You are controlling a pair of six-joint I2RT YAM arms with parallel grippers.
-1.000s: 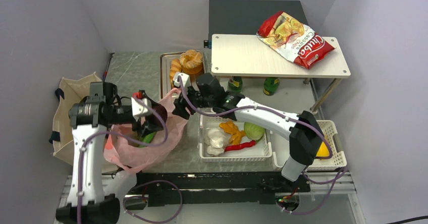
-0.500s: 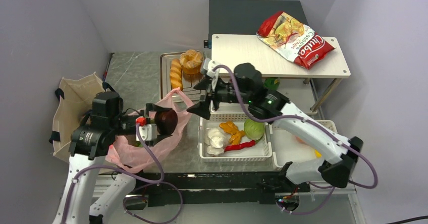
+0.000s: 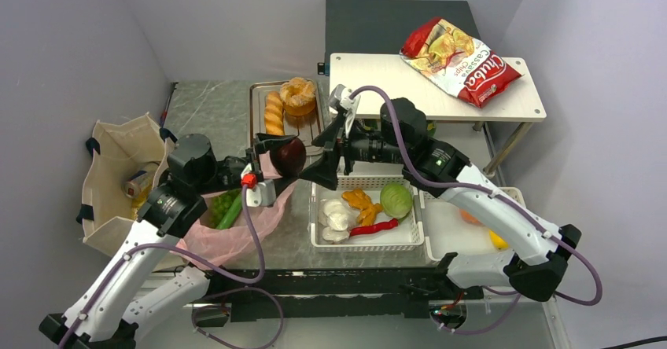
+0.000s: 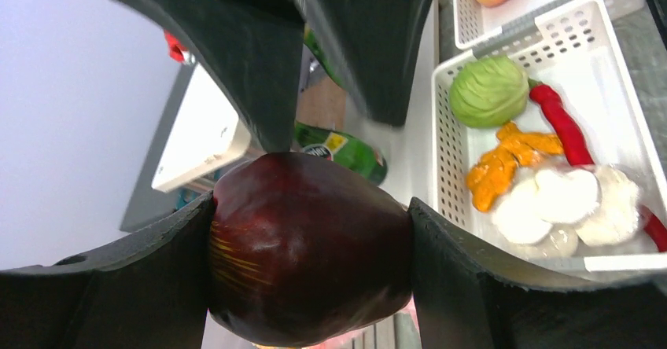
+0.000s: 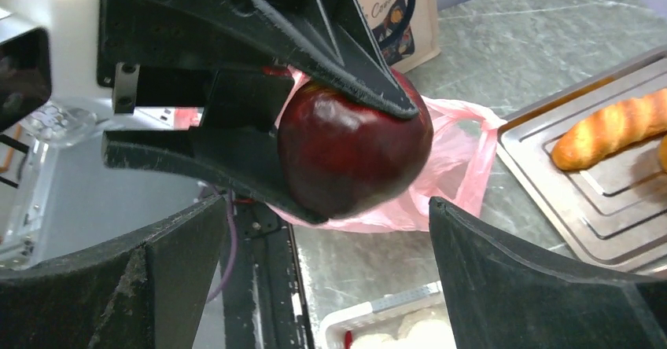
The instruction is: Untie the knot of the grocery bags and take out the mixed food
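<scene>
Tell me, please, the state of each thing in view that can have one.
Left tool, shut on the dark red fruit.
Right tool, open, facing the fruit, not gripping it.
Dark red fruit, held in the air, out of the pink bag.
Pink bag, untied, mouth open, green vegetables inside.
Beige tote, standing open.

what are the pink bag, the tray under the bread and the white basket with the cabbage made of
Pink bag: thin plastic film, apparently; translucent and crumpled. Tray: probably stainless steel; grey, brushed sheen, stepped rim. White basket: likely moulded plastic; matte, perforated walls.
</scene>
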